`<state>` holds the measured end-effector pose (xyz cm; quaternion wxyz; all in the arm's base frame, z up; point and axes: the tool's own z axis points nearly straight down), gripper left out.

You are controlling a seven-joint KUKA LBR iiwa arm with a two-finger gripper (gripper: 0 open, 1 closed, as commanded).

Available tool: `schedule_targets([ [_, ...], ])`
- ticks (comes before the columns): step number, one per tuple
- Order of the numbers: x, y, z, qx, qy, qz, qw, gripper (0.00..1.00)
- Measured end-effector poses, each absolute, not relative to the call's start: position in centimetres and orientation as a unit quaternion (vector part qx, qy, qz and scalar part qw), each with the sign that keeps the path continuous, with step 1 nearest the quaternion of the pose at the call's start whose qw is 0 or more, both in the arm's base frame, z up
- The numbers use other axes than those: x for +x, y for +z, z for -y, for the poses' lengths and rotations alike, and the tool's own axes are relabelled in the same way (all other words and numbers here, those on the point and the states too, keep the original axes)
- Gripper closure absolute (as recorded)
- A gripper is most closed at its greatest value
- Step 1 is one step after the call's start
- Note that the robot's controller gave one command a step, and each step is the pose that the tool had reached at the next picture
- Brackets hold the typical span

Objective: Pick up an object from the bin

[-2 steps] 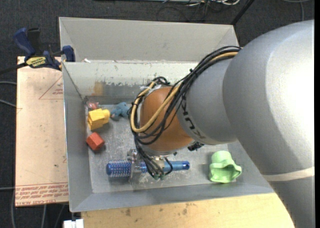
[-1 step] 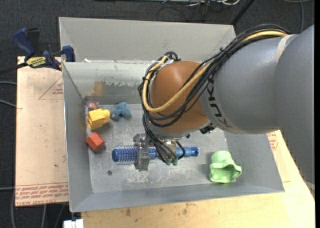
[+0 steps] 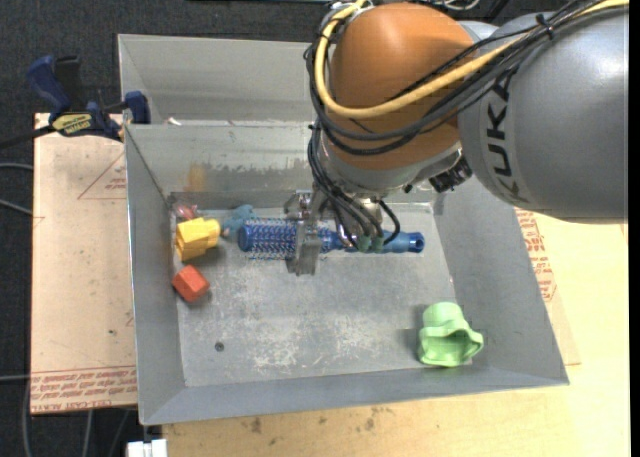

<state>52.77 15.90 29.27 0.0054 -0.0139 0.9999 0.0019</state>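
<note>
Grey metal bin [image 3: 300,345], sparse load. Far left: yellow plastic block [image 3: 197,237], orange cube [image 3: 190,285]. Centre: blue bristled plastic brush [image 3: 265,238], end effector [image 3: 305,247] low over its middle; open or clamped, cannot tell. Right: green crumpled plastic piece [image 3: 447,336]. Nothing lifted yet.

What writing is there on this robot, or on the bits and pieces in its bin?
"KUK": big dark letters running sideways on the grey arm; the rest of the word is out of sight.
Nothing readable on the blue brush, yellow block, red block or green piece.
</note>
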Motion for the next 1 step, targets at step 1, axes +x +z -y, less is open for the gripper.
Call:
schedule_targets([
  [1, 53.81, 28.81, -17.08, -0.067, 0.001, -0.998, 0.001, 1.0],
])
